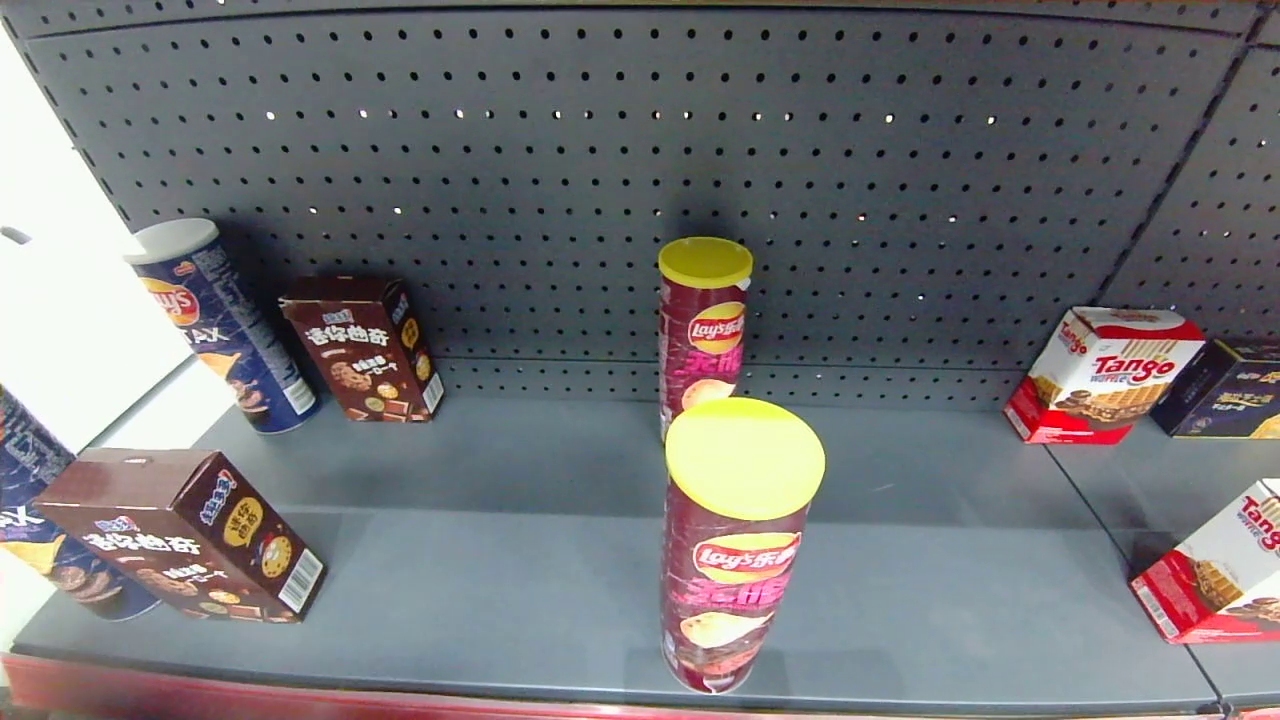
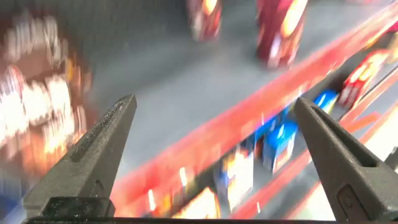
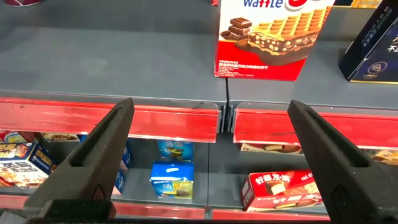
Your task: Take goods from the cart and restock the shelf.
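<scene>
Where the grey shelf (image 1: 520,560) runs across the head view, two maroon chip cans with yellow lids stand upright at centre: the front can (image 1: 738,560) near the edge, the back can (image 1: 703,330) by the pegboard. At left are two brown biscuit boxes (image 1: 365,348) (image 1: 190,535) and two blue chip cans (image 1: 225,325), the lower-left one cut off. At right sit two wafer boxes (image 1: 1110,375), the lower one cut off, and a dark box (image 1: 1225,400). The left claw (image 2: 216,99) gapes wide and empty, with a blurred background behind it. The right claw (image 3: 211,102) is equally wide and empty.
</scene>
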Tool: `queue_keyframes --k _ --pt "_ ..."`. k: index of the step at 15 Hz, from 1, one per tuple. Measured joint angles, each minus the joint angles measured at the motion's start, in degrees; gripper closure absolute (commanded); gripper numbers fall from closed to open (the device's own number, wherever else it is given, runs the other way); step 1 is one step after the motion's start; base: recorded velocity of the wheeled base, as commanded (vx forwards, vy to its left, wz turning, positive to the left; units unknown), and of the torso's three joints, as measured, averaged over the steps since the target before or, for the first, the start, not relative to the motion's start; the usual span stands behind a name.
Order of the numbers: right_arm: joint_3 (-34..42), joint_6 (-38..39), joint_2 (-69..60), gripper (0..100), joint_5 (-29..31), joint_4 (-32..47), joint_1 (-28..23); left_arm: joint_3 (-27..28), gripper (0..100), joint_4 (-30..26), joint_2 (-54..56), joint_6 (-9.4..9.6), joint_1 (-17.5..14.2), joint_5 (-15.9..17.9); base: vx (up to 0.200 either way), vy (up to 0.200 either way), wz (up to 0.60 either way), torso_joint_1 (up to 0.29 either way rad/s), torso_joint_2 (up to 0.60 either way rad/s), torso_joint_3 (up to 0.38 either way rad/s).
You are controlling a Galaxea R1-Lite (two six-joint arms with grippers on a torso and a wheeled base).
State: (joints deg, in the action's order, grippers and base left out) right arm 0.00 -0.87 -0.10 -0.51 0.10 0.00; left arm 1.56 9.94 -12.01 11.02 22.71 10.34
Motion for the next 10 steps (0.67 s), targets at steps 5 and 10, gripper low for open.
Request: queue_keyframes --k 5,10 --pt "0.0 0.0 0.0 0 0.0 0.0 0.0 -1.5 0 -6.7 5.4 -3.89 -14.2 1.6 0.000 0.000 0.00 0.000 0.00 0.000" --pt "0.0 0.0 0.0 0 0.0 0.0 0.0 -1.6 0 -7.0 9.1 -7.12 -22.8 1.3 0.000 0.000 0.00 0.000 0.00 0.000"
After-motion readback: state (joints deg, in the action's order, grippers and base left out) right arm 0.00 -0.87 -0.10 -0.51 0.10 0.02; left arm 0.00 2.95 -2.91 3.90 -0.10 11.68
